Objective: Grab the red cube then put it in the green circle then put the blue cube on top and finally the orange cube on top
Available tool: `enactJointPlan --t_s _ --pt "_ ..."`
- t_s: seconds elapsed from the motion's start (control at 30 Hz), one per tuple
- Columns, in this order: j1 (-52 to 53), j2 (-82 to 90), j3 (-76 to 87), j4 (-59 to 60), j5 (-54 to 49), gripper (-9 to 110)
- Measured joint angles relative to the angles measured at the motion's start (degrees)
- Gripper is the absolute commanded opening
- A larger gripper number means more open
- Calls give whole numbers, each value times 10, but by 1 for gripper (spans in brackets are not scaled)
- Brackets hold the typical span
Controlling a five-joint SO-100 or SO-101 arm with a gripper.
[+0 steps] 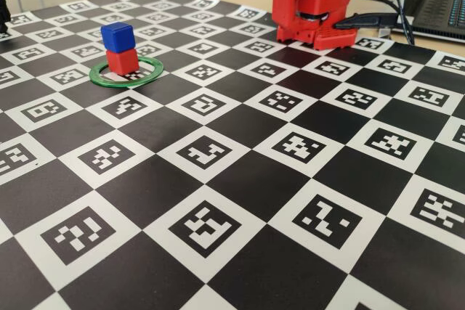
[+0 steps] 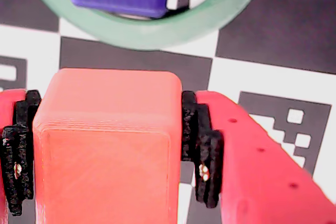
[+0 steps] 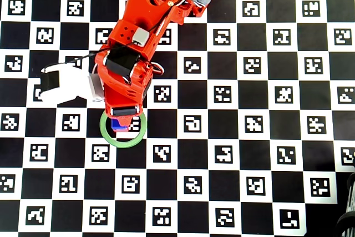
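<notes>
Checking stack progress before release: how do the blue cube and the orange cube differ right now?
The blue cube sits atop the red cube inside the green circle; the orange cube is clamped in the gripper, raised above the board. Colours differ. Both look alike in shape.

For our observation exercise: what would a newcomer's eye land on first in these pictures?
Probably the orange cube, filling the wrist view, clamped in the hand. Next, the blue cube stacked on the red cube inside the green circle, at the fixed view's upper left, on the checkered marker board.
</notes>
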Motion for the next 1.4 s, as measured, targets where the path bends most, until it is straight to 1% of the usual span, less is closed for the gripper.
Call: enactJointPlan --t_s 0.43,0.73,1.4 --pt "1 0 65 -73 0 10" --pt "25 -11 83 -116 -11 10" --pt "30 -20 91 -134 -13 10"
